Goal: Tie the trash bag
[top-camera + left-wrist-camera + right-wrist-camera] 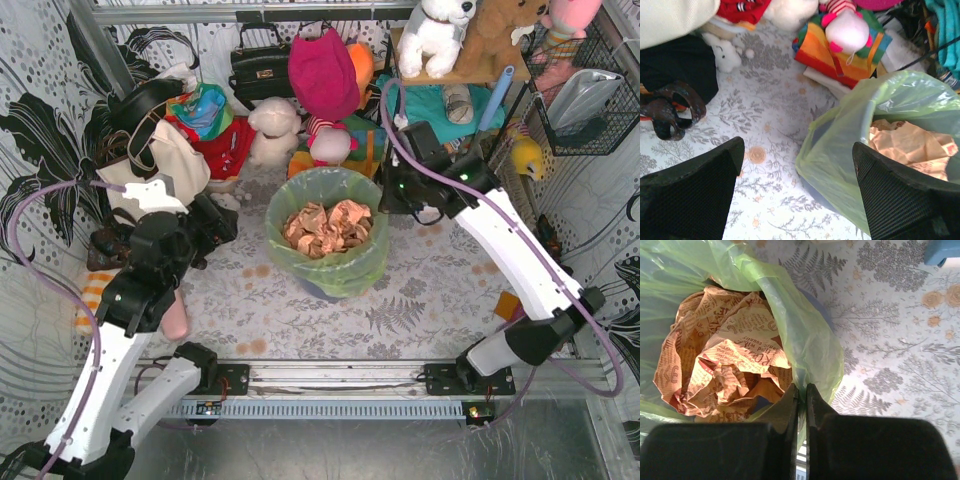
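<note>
Right pincer (pixel 802 392) clamped on the trash bag (pixel 810 340) rim; left pincer (pixel 797 150) gapes wide. Yank hard and that thin film may tear.

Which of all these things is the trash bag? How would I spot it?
Start at the flower-patterned table; at its middle stands one round thing, the trash bag. Unlike the stuffed toys behind it, it is thin see-through lime-green plastic, open-topped, holding crumpled brown paper.

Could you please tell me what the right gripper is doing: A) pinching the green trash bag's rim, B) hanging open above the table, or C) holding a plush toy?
A: the right wrist view shows the right gripper shut on the rim of the trash bag, green film caught between its jaws.
</note>
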You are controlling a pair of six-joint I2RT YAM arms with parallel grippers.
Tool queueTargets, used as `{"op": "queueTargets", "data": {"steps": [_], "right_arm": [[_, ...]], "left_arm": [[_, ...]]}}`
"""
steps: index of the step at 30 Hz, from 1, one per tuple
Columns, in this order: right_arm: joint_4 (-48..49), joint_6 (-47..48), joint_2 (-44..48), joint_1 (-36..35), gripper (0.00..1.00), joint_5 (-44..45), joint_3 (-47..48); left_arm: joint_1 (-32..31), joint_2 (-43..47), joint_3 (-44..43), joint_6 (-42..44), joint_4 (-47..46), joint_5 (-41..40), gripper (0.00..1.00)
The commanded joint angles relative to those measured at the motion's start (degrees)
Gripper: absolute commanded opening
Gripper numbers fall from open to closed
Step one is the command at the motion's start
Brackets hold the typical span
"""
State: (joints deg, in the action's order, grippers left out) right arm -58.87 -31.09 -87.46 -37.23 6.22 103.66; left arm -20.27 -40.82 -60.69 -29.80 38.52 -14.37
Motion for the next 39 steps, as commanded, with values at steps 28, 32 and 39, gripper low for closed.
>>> {"op": "queueTargets", "data": {"steps": [28,32,39], "right_arm": [[-2.7,29.8,-7.5,7.1,0.60,-27.4,10.7],[-2.2,27.2,-6.2,7.0,0.87,-25.1,12.8],[0.8,22.0,0.9,7.0,0.94,-18.2,10.8]], "left_arm": [[-0.3,5.5,8.7,-9.3,6.7,8.0,0.99],[-0.4,7.7,12.8,-11.3,6.4,11.1,0.99],[-0.3,10.6,19.2,-13.3,3.2,16.1,0.94]]}}
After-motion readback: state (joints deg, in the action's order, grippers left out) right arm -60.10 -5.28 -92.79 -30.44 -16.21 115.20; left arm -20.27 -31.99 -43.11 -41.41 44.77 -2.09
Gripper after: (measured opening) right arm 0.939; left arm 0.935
